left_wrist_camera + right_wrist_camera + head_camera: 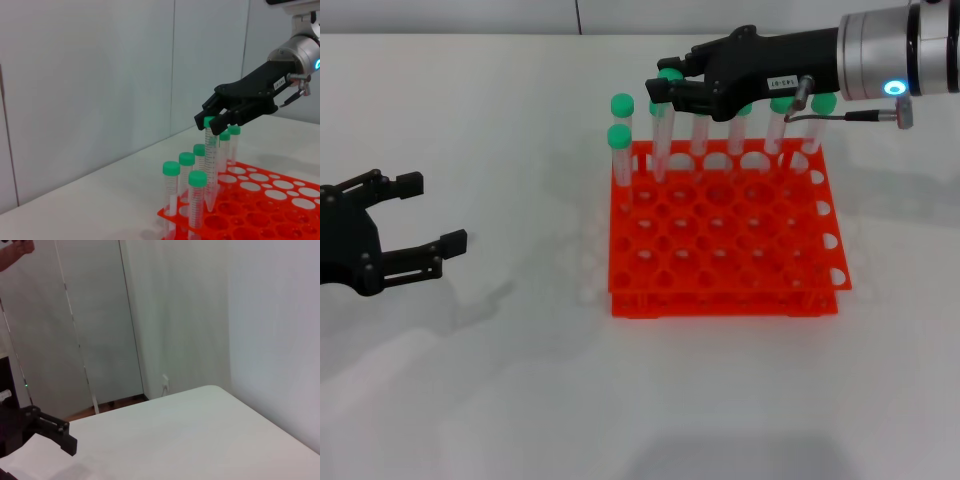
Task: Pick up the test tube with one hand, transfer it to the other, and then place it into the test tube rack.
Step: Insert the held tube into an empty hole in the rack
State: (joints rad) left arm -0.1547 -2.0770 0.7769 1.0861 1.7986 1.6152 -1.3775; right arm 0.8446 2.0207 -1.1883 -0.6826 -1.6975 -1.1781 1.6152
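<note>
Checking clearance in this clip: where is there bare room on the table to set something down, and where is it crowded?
Bare table in front of the test tube rack, and between it and the open left gripper. Crowded: the rack's far rows, with capped tubes and the right gripper holding the test tube there.

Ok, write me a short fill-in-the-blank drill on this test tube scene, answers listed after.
1. The right gripper holds a test tube by its ____ cap.
2. That tube's tip hangs over the ____ test tube rack.
3. The left gripper is ____, away from the rack.
4. The white label sticker is on the ____ gripper.

Answers: green; orange-red; open; right
</note>
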